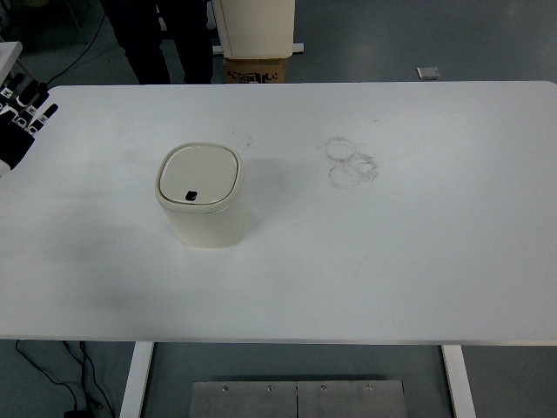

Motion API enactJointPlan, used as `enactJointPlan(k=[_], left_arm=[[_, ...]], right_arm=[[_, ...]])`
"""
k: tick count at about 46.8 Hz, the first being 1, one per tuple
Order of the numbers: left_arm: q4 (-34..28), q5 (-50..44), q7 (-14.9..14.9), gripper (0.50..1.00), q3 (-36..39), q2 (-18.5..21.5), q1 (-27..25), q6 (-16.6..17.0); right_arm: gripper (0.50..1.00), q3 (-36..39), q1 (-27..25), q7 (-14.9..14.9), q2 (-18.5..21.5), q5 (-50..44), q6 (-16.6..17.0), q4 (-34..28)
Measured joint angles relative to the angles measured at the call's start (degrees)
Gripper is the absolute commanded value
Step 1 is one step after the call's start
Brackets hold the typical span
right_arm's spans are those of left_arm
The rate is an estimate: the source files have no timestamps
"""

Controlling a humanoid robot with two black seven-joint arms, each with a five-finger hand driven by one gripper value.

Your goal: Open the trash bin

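Note:
A small cream trash bin [201, 205] stands upright on the white table [392, 261], left of centre. Its lid [198, 175] lies flat and closed, with a small dark button near the lid's front edge. My left hand [19, 117] shows at the far left edge, black with white-marked fingers [36, 119] spread and holding nothing. It is well apart from the bin, up and to the left of it. The right arm does not appear.
Faint ring-shaped smudges [351, 160] mark the table right of the bin. A person's dark-trousered legs [161, 39] stand beyond the far edge at top left. A cream cabinet on a cardboard box [255, 68] sits behind the table.

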Motion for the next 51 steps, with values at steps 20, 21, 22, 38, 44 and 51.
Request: enactJointPlan(k=[20, 21, 22, 38, 44, 51], left_arm=[[0.05, -0.19, 0.0, 1.0, -0.14, -0.25, 0.59, 0.19], [0.05, -0.18, 0.0, 1.0, -0.14, -0.25, 0.57, 0.19], [0.06, -0.17, 0.0, 1.0, -0.14, -0.25, 0.54, 0.19], [0.04, 1.32, -0.03, 1.0, -0.08, 0.89, -0.07, -0.03], [0.03, 4.21, -0.09, 1.0, -0.05, 0.98, -0.02, -0.34], [0.0, 5.34, -0.09, 1.0, -0.07, 1.07, 0.48, -0.48]], right_arm=[[0.991, 0.0, 0.0, 0.0, 0.0, 0.0, -0.02, -0.04], [0.991, 0.0, 0.0, 0.0, 0.0, 0.0, -0.02, -0.04], [0.991, 0.0, 0.0, 0.0, 0.0, 0.0, -0.04, -0.04], [0.991, 0.0, 0.0, 0.0, 0.0, 0.0, -0.02, -0.02], [0.991, 0.0, 0.0, 0.0, 0.0, 0.0, -0.01, -0.01], [0.991, 0.0, 0.0, 0.0, 0.0, 0.0, 0.0, -0.03]])
